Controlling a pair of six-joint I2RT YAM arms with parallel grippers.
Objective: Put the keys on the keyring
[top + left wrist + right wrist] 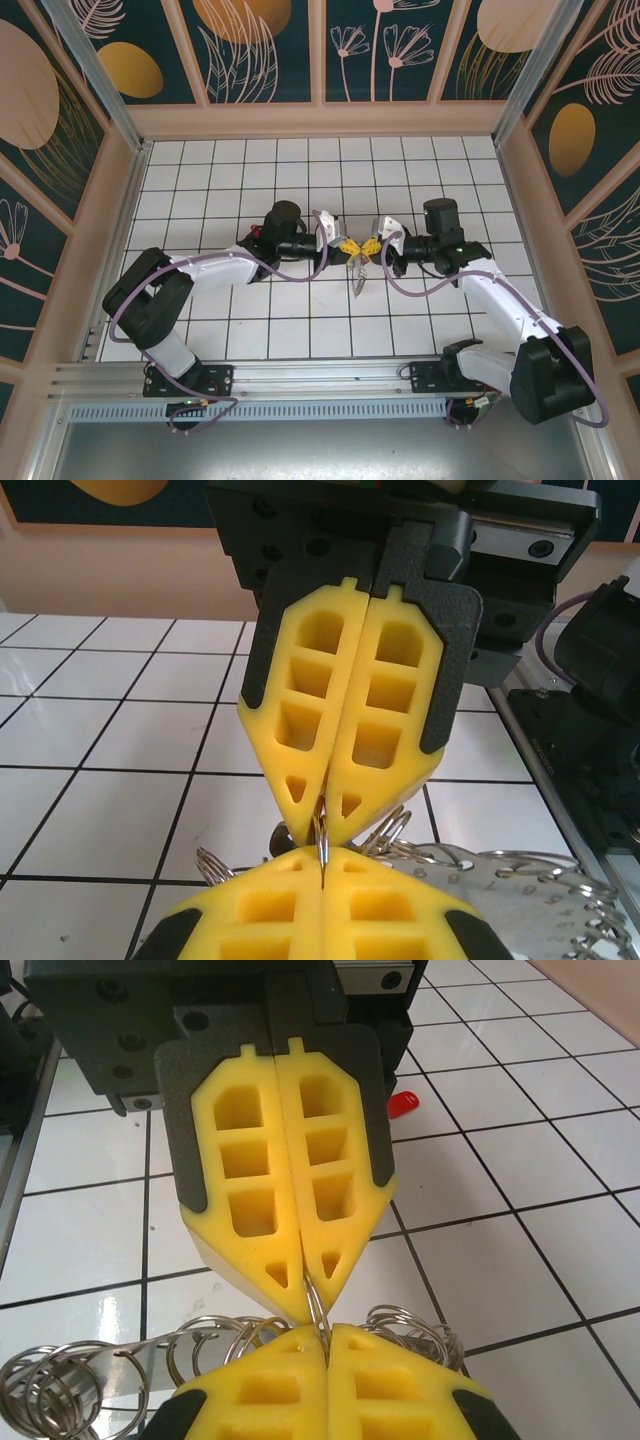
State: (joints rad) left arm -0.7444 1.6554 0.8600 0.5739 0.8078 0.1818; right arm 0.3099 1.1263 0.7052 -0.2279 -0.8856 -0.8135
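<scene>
At middle of bench (pixel 250 330): left tool (pixel 335 246) and right tool (pixel 372 245) meet tip to tip, both clamped shut on keyring (pixel 358 278) wire. Pull unevenly and wire slips, ring drops. Red key (pixel 402 1103) lies on bench beyond left tool. You have no tool free; releasing one lets ring swing.

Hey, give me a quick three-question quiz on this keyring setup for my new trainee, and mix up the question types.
1. True or false: the left gripper and the right gripper are both shut.
2. Where is the red key? A) lying on the tiles; B) in the right gripper; C) threaded on the ring.
3. Fill in: both grippers pinch the thin wire of the ____.
Key: 1 true; 2 A; 3 keyring.
</scene>
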